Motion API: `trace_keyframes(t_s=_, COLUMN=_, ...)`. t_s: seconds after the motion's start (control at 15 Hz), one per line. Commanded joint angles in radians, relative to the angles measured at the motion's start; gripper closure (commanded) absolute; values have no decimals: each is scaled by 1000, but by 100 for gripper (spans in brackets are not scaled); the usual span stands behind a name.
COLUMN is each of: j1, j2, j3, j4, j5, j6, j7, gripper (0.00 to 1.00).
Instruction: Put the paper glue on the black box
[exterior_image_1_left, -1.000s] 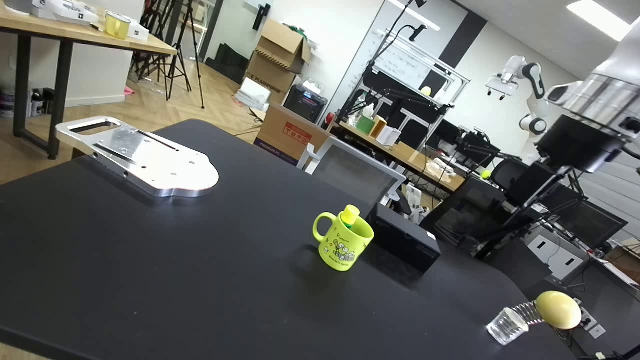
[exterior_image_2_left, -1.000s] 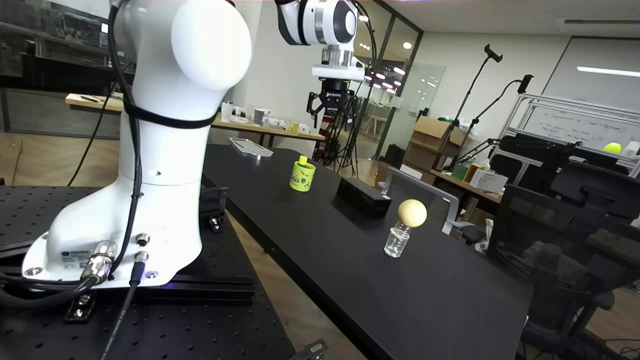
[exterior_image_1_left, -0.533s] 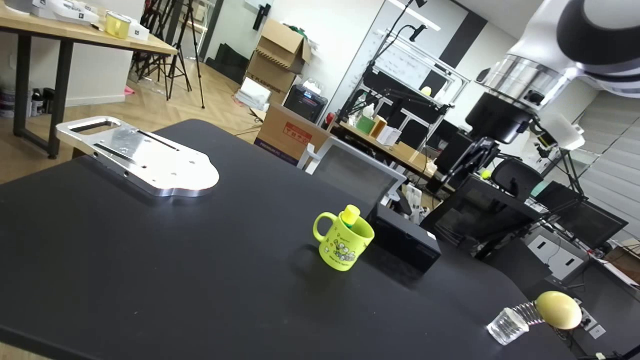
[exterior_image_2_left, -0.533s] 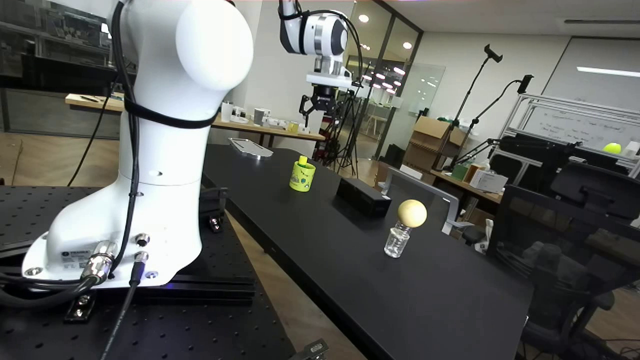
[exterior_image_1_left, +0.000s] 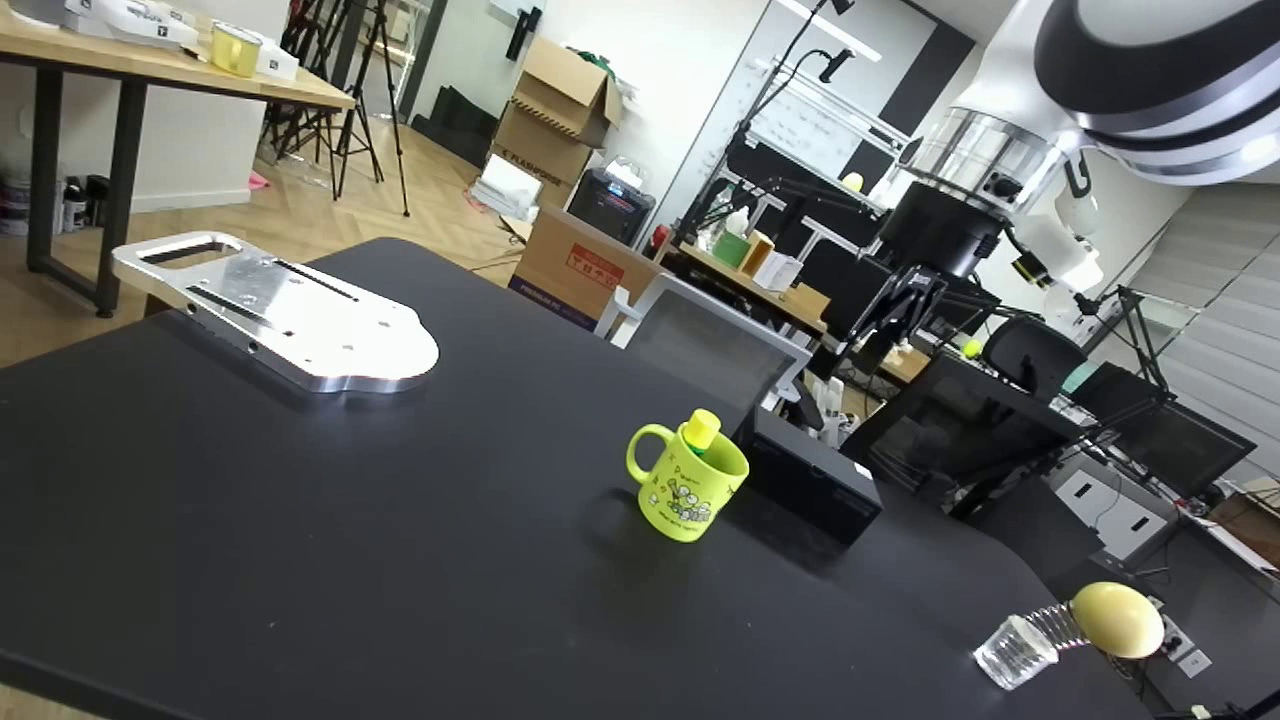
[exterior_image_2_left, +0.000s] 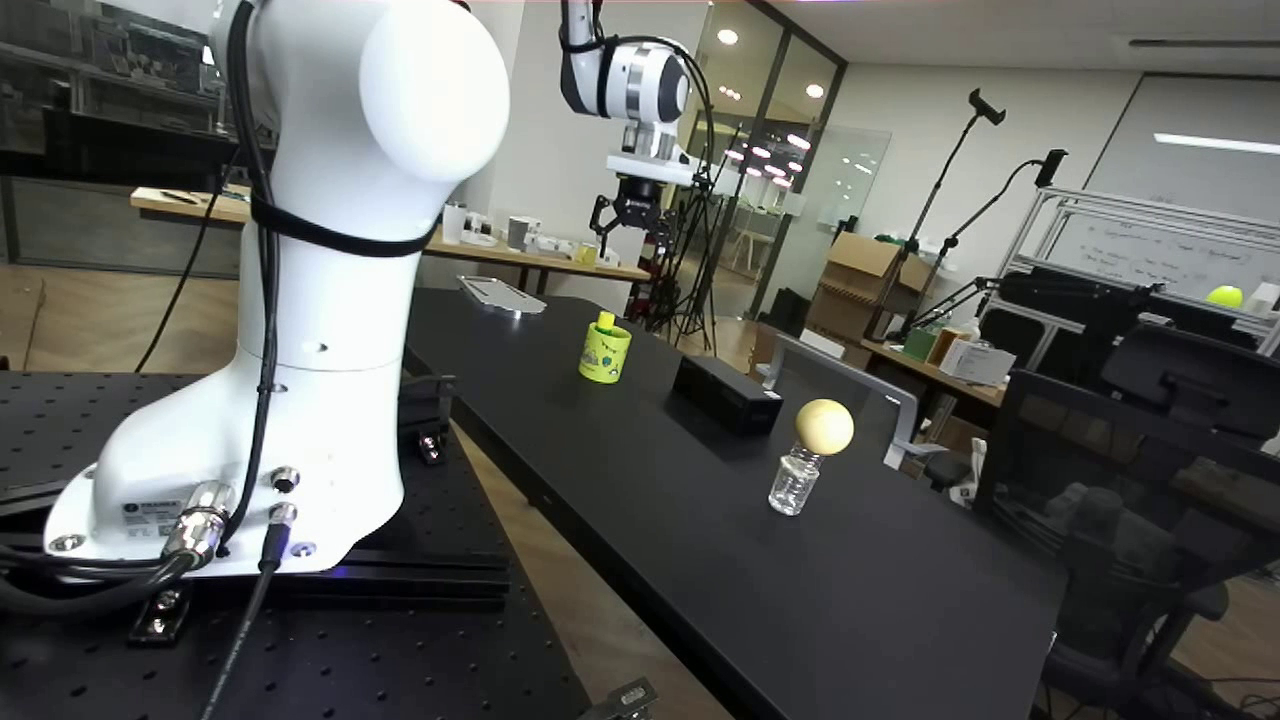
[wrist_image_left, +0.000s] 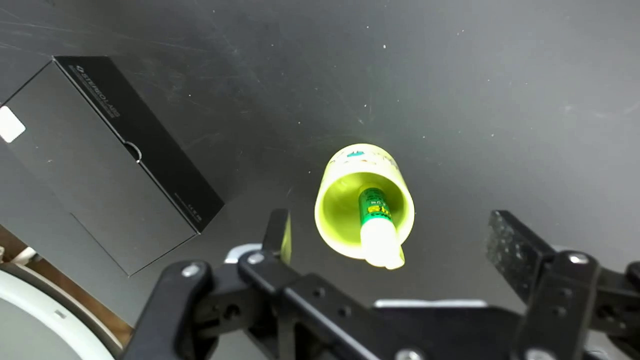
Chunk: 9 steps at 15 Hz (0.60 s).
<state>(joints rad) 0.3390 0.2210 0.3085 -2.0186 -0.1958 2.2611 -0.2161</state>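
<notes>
The paper glue (wrist_image_left: 376, 212) is a slim green tube with a yellow cap. It leans inside the yellow-green mug (wrist_image_left: 362, 156), its cap above the rim; its lower end is hidden. The glue also shows in both exterior views (exterior_image_1_left: 701, 430) (exterior_image_2_left: 606, 321), in the upright mug (exterior_image_1_left: 685, 500) on the dark table. The black box (wrist_image_left: 100, 170) lies closed on the table beside the mug, also in both exterior views (exterior_image_1_left: 815, 475) (exterior_image_2_left: 727, 395). My gripper (wrist_image_left: 390, 227) is open and empty, well above the table. In the wrist view the glue and mug appear between its fingers.
A flat silver metal plate (exterior_image_1_left: 290, 310) lies at a far end of the table. A glass jar with a spring and yellow ball (exterior_image_1_left: 1117, 620) stands near the opposite end. A chair back (exterior_image_1_left: 690, 340) stands at the table edge behind the box.
The arm has swung in over the table and come lower, moving leftward in both exterior views, nearer the mug and box. The mug, glue and box have not moved.
</notes>
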Motion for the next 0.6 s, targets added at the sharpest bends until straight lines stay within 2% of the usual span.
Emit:
trace_keyframes(t_s=0.0, j1=-1, j2=2, j3=2, j4=4, j5=0, j6=-4, j7=1, gripper=0)
trace_keyframes(t_s=0.2, j1=0, j2=9, j3=0, j4=14, j5=-10, j6=-12, j7=0, gripper=0)
trace_keyframes(t_s=0.53, j1=4, j2=98, j3=-11, j4=100, j5=-27, j6=-1, j7=0, gripper=0)
